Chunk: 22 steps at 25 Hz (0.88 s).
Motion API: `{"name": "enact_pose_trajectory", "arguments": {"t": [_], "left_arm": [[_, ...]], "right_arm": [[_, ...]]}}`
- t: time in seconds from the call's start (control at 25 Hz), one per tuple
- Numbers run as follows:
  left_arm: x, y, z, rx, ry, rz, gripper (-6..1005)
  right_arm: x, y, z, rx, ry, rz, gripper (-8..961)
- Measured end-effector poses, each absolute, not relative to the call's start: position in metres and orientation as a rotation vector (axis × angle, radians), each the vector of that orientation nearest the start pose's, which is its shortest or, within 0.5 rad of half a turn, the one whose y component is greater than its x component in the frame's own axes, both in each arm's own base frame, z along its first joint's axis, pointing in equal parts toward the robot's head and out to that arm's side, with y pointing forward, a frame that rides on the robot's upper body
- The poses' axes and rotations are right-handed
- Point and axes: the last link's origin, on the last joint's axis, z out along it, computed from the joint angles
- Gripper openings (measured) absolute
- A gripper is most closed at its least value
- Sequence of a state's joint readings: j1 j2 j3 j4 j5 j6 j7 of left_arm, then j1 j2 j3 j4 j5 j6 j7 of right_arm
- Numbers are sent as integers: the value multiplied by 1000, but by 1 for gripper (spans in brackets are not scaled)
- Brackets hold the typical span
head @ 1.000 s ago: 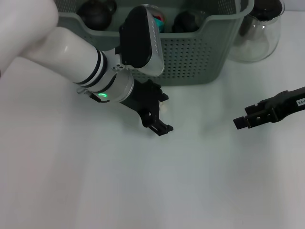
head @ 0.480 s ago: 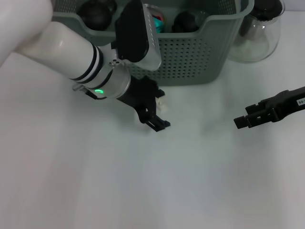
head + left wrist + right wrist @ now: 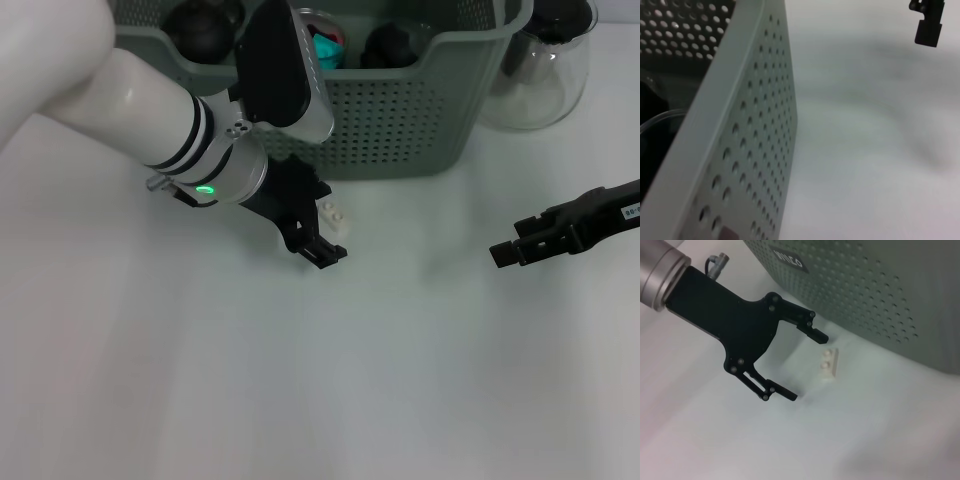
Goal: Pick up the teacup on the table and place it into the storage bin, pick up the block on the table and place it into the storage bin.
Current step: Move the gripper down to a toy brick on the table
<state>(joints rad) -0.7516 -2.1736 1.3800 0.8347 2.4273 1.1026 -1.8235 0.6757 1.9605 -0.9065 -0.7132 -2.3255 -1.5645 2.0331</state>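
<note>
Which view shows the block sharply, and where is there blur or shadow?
Right wrist view: block crisp, with a soft shadow on the table, just past the open fingers of the left gripper. Head view: block partly hidden behind that gripper. Left wrist view: storage bin wall close and soft, blurry grey shadows across the table; right gripper small, far off.

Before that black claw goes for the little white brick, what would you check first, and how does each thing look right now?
1. Left gripper open: ok, jaws spread.
2. Block free on the table, touching neither finger: ok.
3. Block between the jaws: not ok, it lies just past the fingertips.
4. Storage bin beside the block, a gap showing between them: ok.
5. Right gripper off to the side, away from the block: ok.
6. Room in the bin for the block: cannot tell; dark items already sit inside.
</note>
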Motion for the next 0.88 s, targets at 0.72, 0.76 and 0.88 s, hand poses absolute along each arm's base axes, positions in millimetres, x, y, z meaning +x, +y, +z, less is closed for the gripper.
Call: {"name": "enact_pose_trajectory", "arguments": {"t": [0.72,0.76,0.88], "left_arm": [[-180,378,-106,-2860,-197,358,823],[-179,377,-107,-2859,-201,364,822],[-178,376,-109,-2855,-221,371,821]], "right_arm": [[262,358,18,-2797,1198,-1,790],[262,358,18,-2796,1199,-2,790],[262,358,17,-2795,1200,-4,790]]}}
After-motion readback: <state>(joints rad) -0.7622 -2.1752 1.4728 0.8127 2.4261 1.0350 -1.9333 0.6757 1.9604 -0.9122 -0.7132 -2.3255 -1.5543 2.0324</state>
